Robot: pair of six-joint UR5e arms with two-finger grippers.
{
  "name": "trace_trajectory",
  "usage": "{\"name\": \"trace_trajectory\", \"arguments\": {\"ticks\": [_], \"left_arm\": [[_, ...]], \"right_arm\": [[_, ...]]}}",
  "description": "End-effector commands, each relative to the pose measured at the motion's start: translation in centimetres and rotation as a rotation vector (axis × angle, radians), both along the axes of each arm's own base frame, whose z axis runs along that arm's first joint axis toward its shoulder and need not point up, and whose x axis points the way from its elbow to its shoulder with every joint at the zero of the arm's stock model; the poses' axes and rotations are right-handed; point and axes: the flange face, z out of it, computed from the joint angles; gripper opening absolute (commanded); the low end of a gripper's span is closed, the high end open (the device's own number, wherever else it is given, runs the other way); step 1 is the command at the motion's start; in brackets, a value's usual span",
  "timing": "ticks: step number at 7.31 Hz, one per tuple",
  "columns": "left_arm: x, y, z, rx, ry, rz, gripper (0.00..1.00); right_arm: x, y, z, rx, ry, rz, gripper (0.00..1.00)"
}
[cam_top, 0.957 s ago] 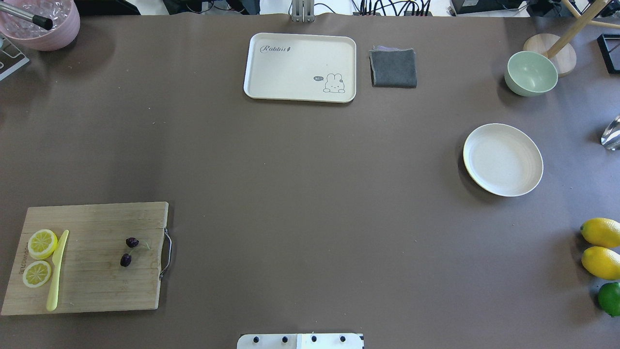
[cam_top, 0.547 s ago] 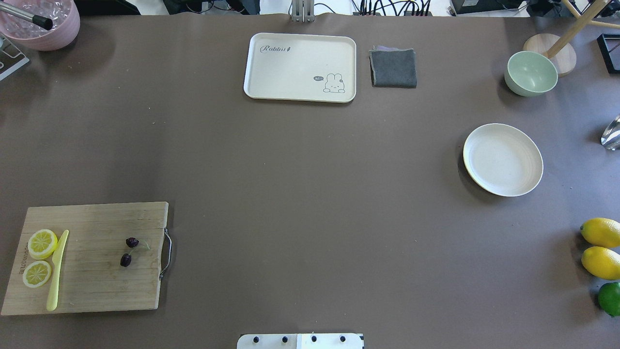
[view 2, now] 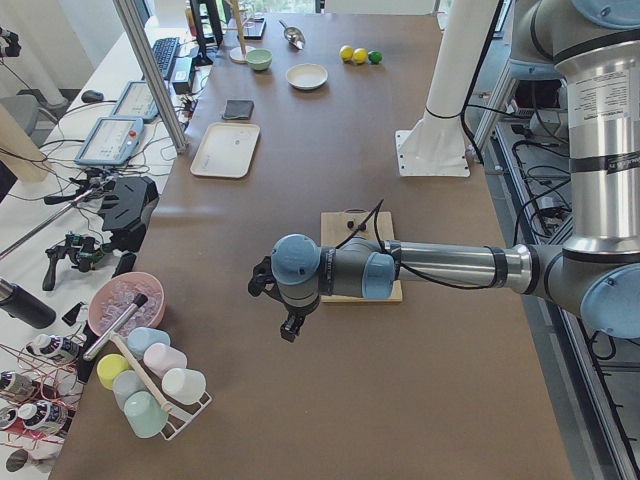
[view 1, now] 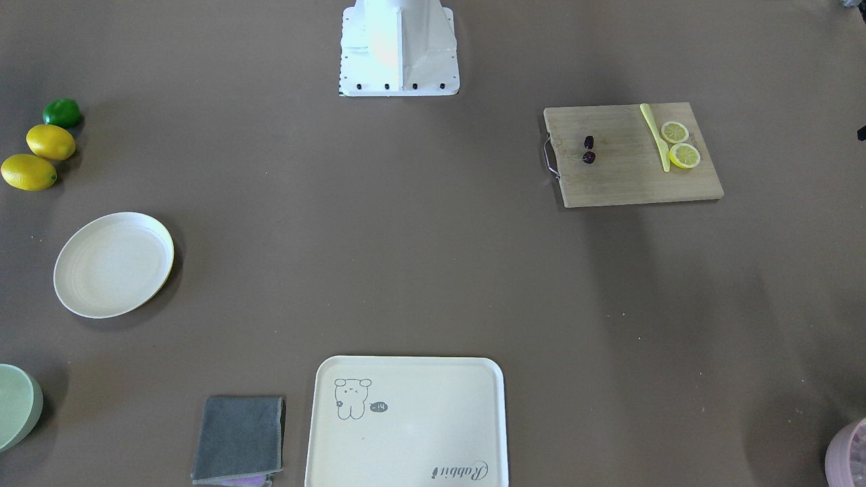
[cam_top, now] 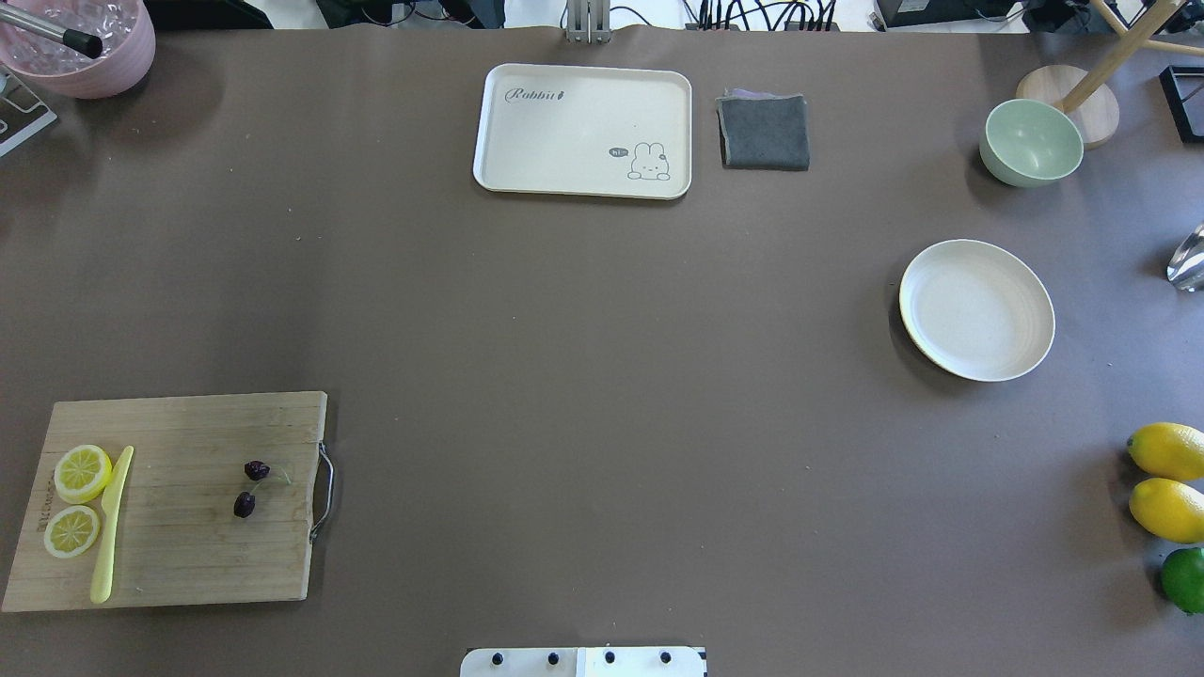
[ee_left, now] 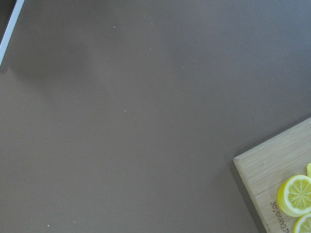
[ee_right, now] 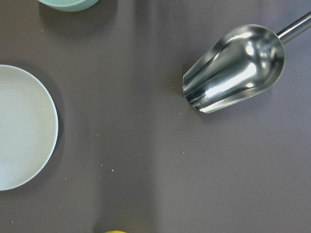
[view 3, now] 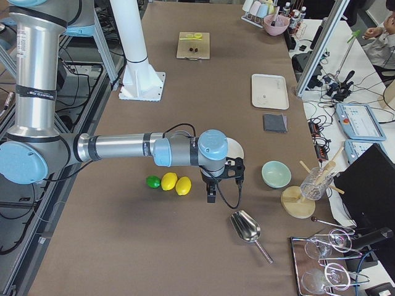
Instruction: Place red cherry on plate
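The red cherry [cam_top: 244,505], two dark maroon fruits on a pale stem, lies on the wooden cutting board [cam_top: 179,555] at the near left; the front view has the cherry [view 1: 588,157] near the board's handle. The plate [cam_top: 976,310], cream all over, sits bare at the far right and is the plate [view 1: 111,264] on the front view's left. My left gripper [view 2: 290,325] hangs beyond the board's outer end and shows only in the left side view. My right gripper [view 3: 211,196] hovers past the plate, beside the lemons. I cannot tell whether either is open or shut.
Two lemon slices [cam_top: 81,473] and a yellow knife [cam_top: 110,527] share the board. A cream rabbit tray [cam_top: 582,130], grey cloth [cam_top: 764,132] and green bowl [cam_top: 1031,142] stand along the far side. Lemons [cam_top: 1166,480], a lime [cam_top: 1183,579] and a steel scoop [ee_right: 233,70] are right.
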Motion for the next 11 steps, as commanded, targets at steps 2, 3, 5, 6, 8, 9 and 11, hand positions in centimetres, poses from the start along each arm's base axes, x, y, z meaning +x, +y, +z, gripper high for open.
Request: {"name": "trace_trajectory", "arguments": {"ticks": [2, 3, 5, 6, 8, 9, 11], "left_arm": [[1.6, -0.2, -1.2, 0.022, -0.001, 0.036, 0.98], [1.5, -0.2, -1.3, 0.024, -0.004, 0.036, 0.98], [1.4, -0.3, -2.3, 0.052, -0.022, 0.034, 0.98], [1.2, 0.7, -1.2, 0.049, -0.011, 0.039, 0.98], [1.1, 0.7, -3.2, 0.091, -0.004, 0.028, 0.98], [1.3, 1.6, -4.2, 0.114, 0.031, 0.037, 0.98], [1.2, 2.9, -3.6, 0.094, 0.039, -0.02, 0.98]], "right_arm": [[-0.3, 1.2, -1.5, 0.024, -0.05, -0.008, 1.0], [-0.5, 1.3, -1.7, 0.023, -0.083, -0.01, 1.0], [-0.9, 1.4, -1.5, 0.001, -0.106, -0.008, 0.99], [-1.8, 1.3, -1.2, -0.005, -0.108, -0.029, 0.98], [-5.2, 0.4, -1.6, -0.021, -0.108, -0.089, 0.98], [-7.0, -0.5, -2.5, -0.012, -0.108, -0.121, 0.98], [-11.9, -3.3, -4.9, -0.039, -0.114, -0.157, 0.87]]}}
